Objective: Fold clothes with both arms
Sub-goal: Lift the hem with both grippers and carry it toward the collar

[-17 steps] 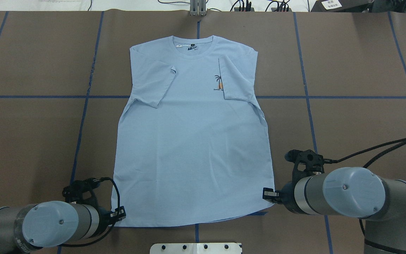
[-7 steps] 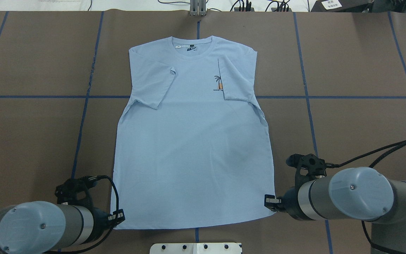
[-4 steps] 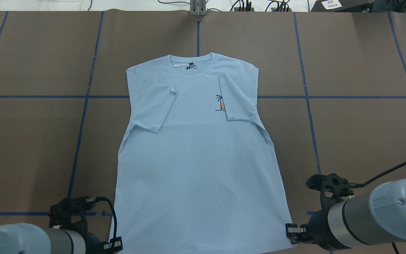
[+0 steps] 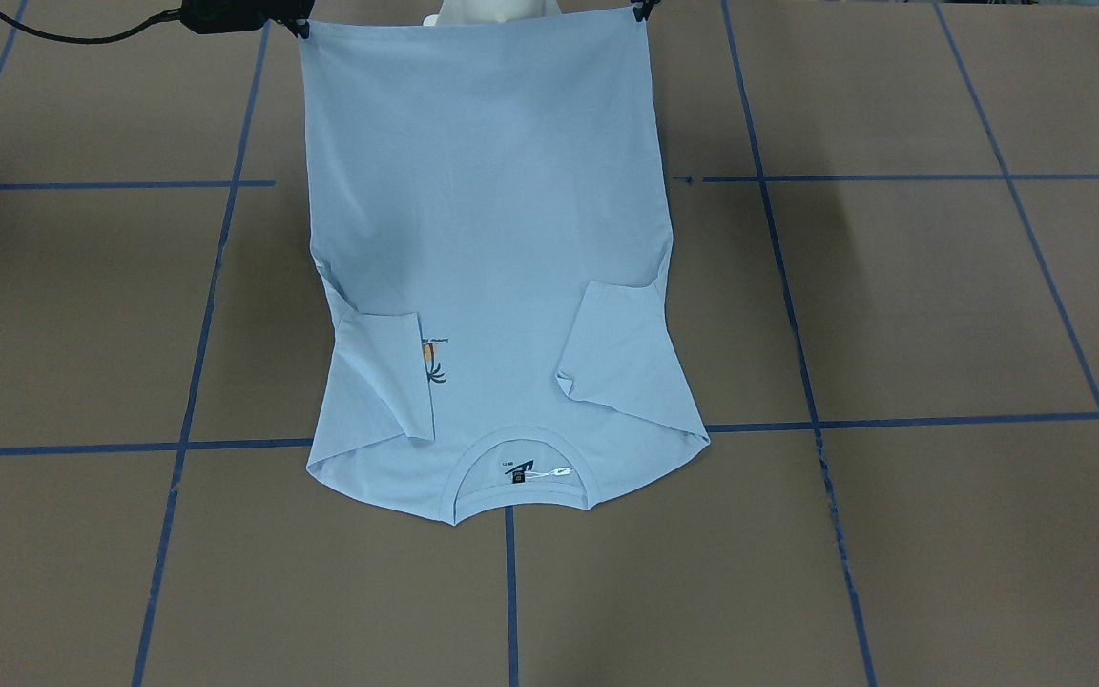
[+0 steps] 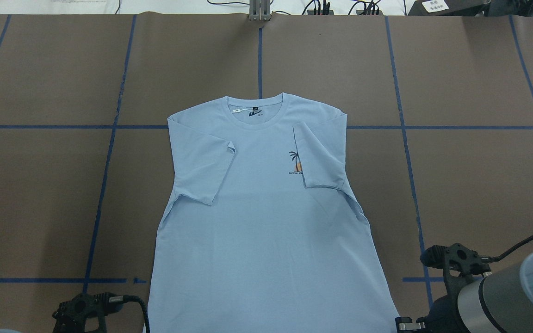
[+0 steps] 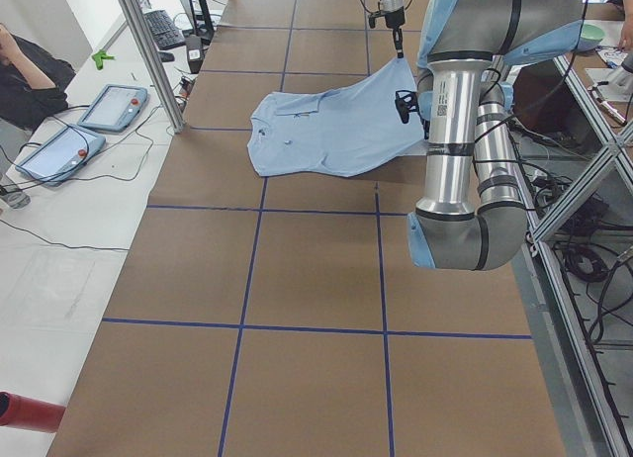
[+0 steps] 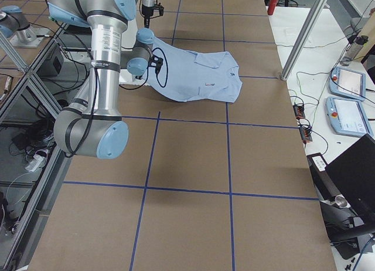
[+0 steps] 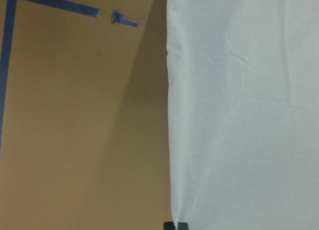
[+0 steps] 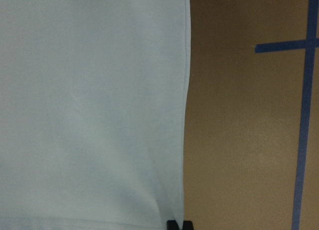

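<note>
The light blue T-shirt (image 5: 266, 217) lies face up, collar (image 5: 255, 111) away from me, both sleeves folded in over the chest, with the palm print (image 5: 295, 163) beside the right sleeve. My left gripper (image 8: 176, 225) is shut on the hem's left corner; its fingers are out of the overhead view but show in the front view (image 4: 643, 11). My right gripper (image 9: 178, 224) is shut on the hem's right corner and shows at the overhead view's bottom edge (image 5: 403, 325) and in the front view (image 4: 298, 27). In the left side view the shirt (image 6: 326, 131) has its hem end raised off the table.
The table has a brown cover (image 5: 470, 185) with blue tape grid lines (image 5: 40, 126). A metal post (image 5: 259, 11) and cables stand at the far edge. The white pedestal base (image 4: 492, 10) is behind the hem. Operators' tablets (image 6: 109, 106) lie beside the table.
Both arms have drawn back toward the robot's base with the hem corners held. The whole shirt has slid toward me; its collar has moved from near the far edge toward the middle tape line.
</note>
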